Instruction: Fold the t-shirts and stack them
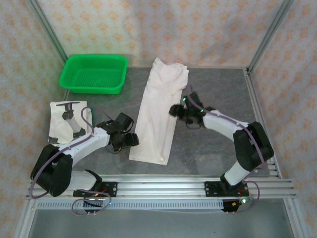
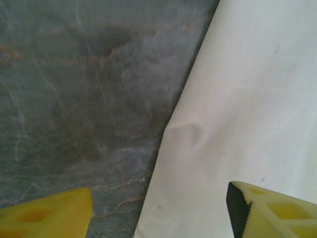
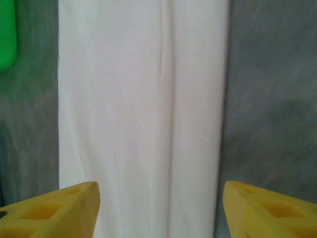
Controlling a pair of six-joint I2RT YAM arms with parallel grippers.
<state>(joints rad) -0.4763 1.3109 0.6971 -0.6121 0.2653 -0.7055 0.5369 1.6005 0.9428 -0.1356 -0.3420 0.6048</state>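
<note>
You held the left gripper [image 1: 133, 141] at the edge of the long folded white cotton t-shirt [image 1: 161, 111], jaws wide, empty. Your right gripper [image 1: 174, 110] hovered above, equally wide.

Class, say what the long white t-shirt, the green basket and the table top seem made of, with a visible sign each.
The long white t-shirt: soft matte cloth, probably cotton; creased. The green basket: smooth moulded plastic, mesh floor. The table top: grey veined stone or laminate; unclear.

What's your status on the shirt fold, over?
Left gripper open at left edge of long white cotton t-shirt. Right gripper open over its right edge. Second white t-shirt lies folded, left. Nothing obstructing.
</note>
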